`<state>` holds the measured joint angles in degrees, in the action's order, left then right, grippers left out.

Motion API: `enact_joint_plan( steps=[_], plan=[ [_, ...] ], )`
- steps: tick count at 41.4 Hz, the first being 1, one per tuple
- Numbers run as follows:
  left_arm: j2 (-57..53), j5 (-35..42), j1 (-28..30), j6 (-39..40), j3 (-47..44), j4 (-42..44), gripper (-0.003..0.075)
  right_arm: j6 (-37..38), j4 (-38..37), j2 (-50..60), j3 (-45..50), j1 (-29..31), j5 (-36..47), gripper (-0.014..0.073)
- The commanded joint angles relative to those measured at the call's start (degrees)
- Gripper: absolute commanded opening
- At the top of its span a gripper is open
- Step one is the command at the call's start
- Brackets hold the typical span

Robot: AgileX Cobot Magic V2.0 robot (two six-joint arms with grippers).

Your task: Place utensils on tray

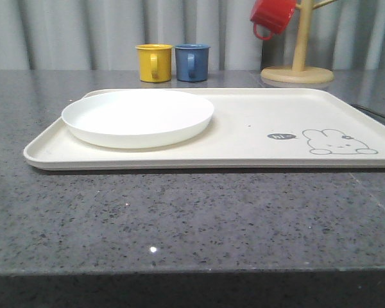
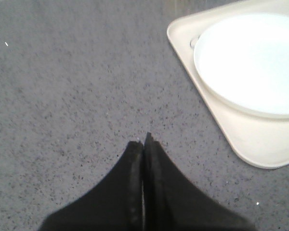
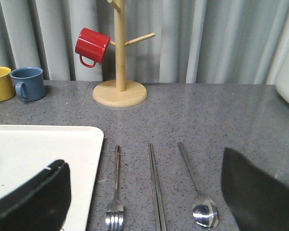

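fork: lying flat on the grey surface just beside the tray's right edge, tines toward my right wrist camera. I'm guessing it's light, stiff and slick, so I'm aiming for the narrow handle, pinching across it.
chopsticks: lying side by side and touching, between fork and spoon. Thin, smooth and low to the surface; I'm expecting them to roll or split apart, so a mid-length pinch on both together looks safest.
spoon: sitting right of the chopsticks, bowl nearest the camera. I'm planning on the handle, not the rounded bowl.
tray: cream, bunny drawing at the right end, with plenty of bare floor there.
plate: already resting on the tray's left half.
right gripper: hovering over the utensils, jaws spread wide and carrying nothing.
left gripper: pointing down at bare surface just off the tray's left corner, jaws pressed together, nothing between them.
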<state>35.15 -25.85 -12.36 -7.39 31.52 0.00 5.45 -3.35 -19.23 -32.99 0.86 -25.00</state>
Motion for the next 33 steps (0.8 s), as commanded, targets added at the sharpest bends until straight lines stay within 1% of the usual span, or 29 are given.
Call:
enact_joint_plan(
  steps=[1, 7, 14, 33],
  plan=[
    [-7.08, 6.97, 0.02, 0.76, -1.90, -1.36, -0.0019, -0.31, -0.16, -0.97, -2.03, 0.35, 4.72, 0.0654],
    [-17.76, 6.88, 0.02, 0.76, -6.51, -1.64, -0.0019, -0.31, -0.16, -0.97, -2.03, 0.35, 4.72, 0.0654],
    [-25.38, 6.66, 0.02, 0.76, -9.31, -2.92, -0.0019, -0.31, -0.16, -0.97, -2.03, 0.35, 4.72, 0.0654],
    [-26.39, 6.66, 0.02, 0.76, -9.45, -2.92, -0.0019, -0.31, -0.16, -0.97, -2.03, 0.35, 4.72, 0.0654]
  ],
)
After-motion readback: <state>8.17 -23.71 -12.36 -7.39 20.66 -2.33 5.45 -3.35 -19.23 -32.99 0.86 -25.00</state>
